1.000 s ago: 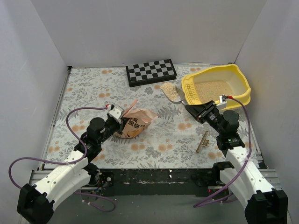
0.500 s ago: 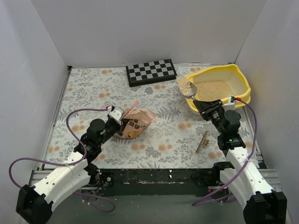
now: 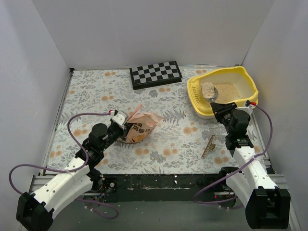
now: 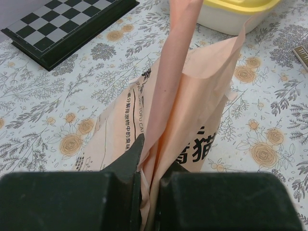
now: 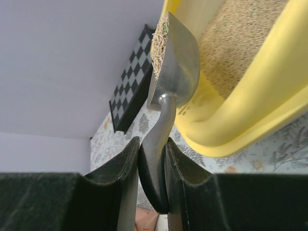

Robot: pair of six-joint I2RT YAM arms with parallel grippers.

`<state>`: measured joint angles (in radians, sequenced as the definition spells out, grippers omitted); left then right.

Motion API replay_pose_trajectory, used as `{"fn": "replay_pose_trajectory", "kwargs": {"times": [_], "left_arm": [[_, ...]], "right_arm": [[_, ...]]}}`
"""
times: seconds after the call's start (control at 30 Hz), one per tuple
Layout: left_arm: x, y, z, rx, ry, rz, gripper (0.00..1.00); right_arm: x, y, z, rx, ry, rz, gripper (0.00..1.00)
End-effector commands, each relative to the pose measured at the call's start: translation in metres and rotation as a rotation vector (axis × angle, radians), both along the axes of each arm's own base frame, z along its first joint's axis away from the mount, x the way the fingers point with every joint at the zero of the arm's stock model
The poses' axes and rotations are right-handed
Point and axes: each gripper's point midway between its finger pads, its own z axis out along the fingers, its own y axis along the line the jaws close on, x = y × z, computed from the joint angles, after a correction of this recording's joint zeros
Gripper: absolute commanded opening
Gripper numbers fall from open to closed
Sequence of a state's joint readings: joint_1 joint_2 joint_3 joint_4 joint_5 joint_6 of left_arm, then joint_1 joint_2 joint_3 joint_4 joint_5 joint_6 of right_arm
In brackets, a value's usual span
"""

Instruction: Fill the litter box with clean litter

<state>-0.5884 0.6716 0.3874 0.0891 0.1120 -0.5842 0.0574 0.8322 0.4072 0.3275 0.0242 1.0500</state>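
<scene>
Litter box sits far right with clean litter inside. Anything crowding it?

Only the checkerboard, left and apart. My right gripper clamps a loaded scoop over the rim, and my left gripper pinches the bag. The wrist views show these grips.

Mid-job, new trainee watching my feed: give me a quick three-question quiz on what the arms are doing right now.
1. True or false: the scoop in the right gripper is empty.
2. The left gripper is shut on: A) the checkerboard, B) the bag, C) the scoop.
3. Fill in: the scoop's bowl is over the yellow ___.

Key
1. False: it carries litter.
2. B.
3. litter box.
</scene>
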Motion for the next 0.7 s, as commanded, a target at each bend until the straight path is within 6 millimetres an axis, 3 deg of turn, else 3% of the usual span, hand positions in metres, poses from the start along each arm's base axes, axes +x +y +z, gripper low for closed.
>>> {"fn": "replay_pose_trajectory", "kwargs": {"times": [0.0,0.17,0.33,0.67], "left_arm": [[-0.006,-0.011,0.031,-0.072,-0.086,-0.053,0.0],[-0.006,-0.012,0.031,-0.07,-0.081,-0.052,0.0],[-0.005,-0.012,0.03,-0.065,-0.075,-0.044,0.0],[-0.005,-0.013,0.027,-0.06,-0.065,-0.045,0.0]], "right_arm": [[0.018,-0.019,0.046,-0.062,-0.099,-0.08,0.01],[0.025,-0.033,0.036,-0.18,-0.015,-0.121,0.01],[0.03,-0.053,0.022,-0.364,0.196,-0.151,0.01],[0.045,-0.081,0.027,-0.656,0.386,-0.139,0.01]]}}
